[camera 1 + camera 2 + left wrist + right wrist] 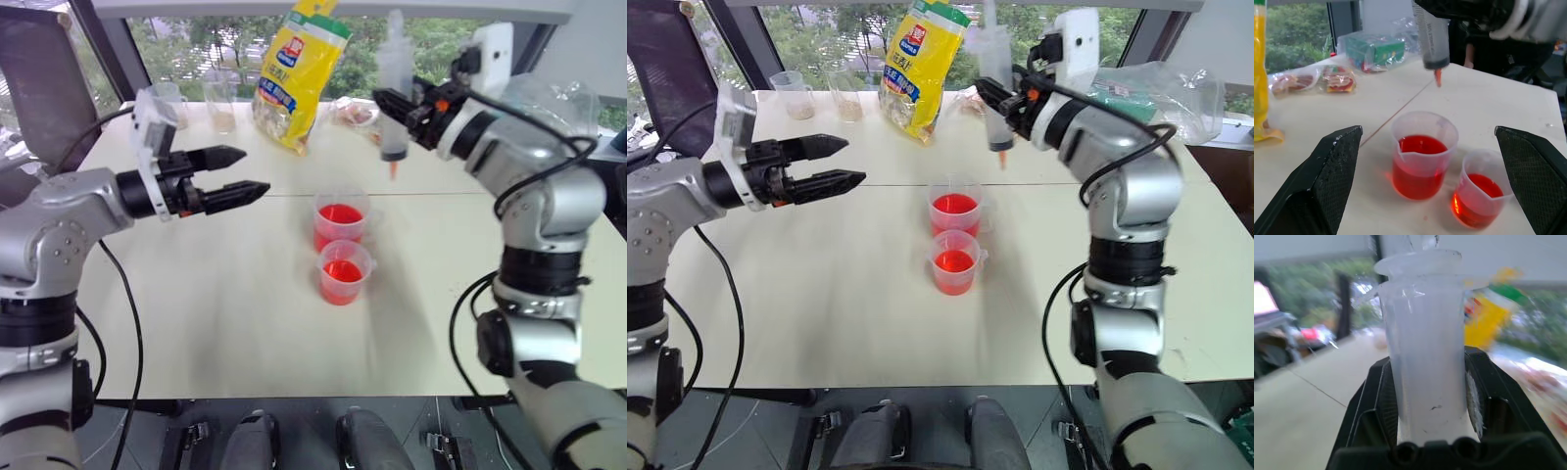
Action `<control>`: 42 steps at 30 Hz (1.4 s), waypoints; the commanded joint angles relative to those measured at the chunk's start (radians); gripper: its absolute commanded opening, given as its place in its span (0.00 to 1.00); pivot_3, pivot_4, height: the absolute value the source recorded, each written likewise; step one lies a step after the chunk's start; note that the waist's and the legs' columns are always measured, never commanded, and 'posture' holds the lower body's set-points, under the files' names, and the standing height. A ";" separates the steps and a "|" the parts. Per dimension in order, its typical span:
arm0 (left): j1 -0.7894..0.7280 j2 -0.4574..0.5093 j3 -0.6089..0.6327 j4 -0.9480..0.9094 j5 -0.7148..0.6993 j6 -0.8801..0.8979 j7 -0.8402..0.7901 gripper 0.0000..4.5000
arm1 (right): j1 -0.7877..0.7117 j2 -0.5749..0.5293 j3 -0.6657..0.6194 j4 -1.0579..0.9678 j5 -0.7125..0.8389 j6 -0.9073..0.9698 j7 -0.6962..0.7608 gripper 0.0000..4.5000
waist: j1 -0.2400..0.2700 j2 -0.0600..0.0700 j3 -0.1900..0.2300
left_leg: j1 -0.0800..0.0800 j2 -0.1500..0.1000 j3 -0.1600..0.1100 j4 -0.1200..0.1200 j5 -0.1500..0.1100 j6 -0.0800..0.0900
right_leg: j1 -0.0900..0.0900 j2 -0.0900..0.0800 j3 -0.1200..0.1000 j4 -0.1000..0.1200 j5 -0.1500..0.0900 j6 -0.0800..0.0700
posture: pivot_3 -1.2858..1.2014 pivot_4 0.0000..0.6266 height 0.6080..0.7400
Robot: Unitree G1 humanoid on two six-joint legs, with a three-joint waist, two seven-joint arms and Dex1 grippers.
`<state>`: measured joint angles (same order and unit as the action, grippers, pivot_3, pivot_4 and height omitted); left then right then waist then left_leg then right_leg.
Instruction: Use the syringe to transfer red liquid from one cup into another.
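Where windows face greenery, pale table (196, 313) bearing cups (340, 223).

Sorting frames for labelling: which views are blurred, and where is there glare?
Right wrist view: background smeared, syringe barrel fairly sharp. Left wrist view: cups crisp, syringe above slightly soft. Head views: bright windows behind, yellow bag and table evenly lit.

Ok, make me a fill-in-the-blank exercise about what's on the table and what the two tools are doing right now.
1. The right tool is shut on the ____.
2. The left tool is ____ and holds nothing.
3. Both cups hold ____ liquid.
4. The syringe hangs tip-down, ____ the table.

Missing words: syringe; open; red; above
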<state>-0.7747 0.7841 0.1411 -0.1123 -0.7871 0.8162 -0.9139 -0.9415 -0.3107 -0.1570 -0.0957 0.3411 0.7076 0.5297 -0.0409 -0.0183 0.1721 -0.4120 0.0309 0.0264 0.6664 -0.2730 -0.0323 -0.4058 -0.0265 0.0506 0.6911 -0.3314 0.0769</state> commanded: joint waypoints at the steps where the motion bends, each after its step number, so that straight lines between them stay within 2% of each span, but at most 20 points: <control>1: -0.074 -0.015 -0.026 0.041 0.031 -0.034 -0.033 1.00 | 0.053 0.052 0.030 -0.042 0.005 -0.166 0.005 0.33 | 0.002 0.000 0.000 | 0.000 0.000 0.000 0.000 0.000 0.000 | 0.000 0.000 0.000 0.000 0.000 0.000 | 0.52 0.24 1.00; 8: -0.188 -0.101 -0.083 0.146 0.105 -0.087 -0.046 1.00 | 0.201 0.124 0.118 0.064 -0.052 -0.389 0.008 0.33 | -0.003 0.000 0.000 | 0.000 0.000 0.000 0.000 0.000 0.000 | 0.000 0.001 0.000 0.001 0.000 0.000 | 0.52 0.24 1.00; 15: -0.278 -0.216 -0.119 0.228 0.157 -0.129 -0.045 1.00 | 0.263 0.141 0.154 0.155 -0.095 -0.503 -0.007 0.33 | -0.004 0.000 0.000 | 0.000 0.000 0.001 0.000 0.001 -0.001 | -0.002 0.001 0.000 0.002 0.000 0.000 | 0.52 0.24 1.00; 39: -0.320 -0.386 -0.186 0.381 0.263 -0.178 -0.099 1.00 | 0.266 0.129 0.193 0.185 -0.106 -0.524 0.012 0.33 | -0.003 0.000 0.000 | 0.001 0.000 0.000 0.001 0.002 -0.003 | -0.002 0.001 0.001 0.005 0.000 0.000 | 0.52 0.24 1.00; 40: -0.327 -0.396 -0.185 0.398 0.270 -0.189 -0.097 0.88 | 0.268 0.129 0.195 0.182 -0.106 -0.522 0.015 0.33 | -0.003 0.000 0.000 | 0.001 0.000 0.000 0.001 0.002 -0.003 | -0.002 0.001 0.001 0.005 0.000 0.000 | 0.52 0.24 1.00; 42: -0.341 -0.414 -0.177 0.426 0.278 -0.205 -0.091 0.71 | 0.271 0.129 0.199 0.179 -0.108 -0.519 0.017 0.33 | -0.003 0.000 0.000 | 0.001 0.000 0.000 0.001 0.002 -0.003 | -0.002 0.001 0.001 0.005 0.000 0.000 | 0.52 0.24 1.00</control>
<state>-1.0822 0.3796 -0.0516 0.3129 -0.5131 0.6366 -1.0071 -0.6531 -0.1812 0.0374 0.1203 0.2286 0.2019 0.5415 -0.0443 -0.0183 0.1721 -0.4106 0.0309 0.0269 0.6672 -0.2712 -0.0352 -0.4073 -0.0254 0.0513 0.6964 -0.3314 0.0770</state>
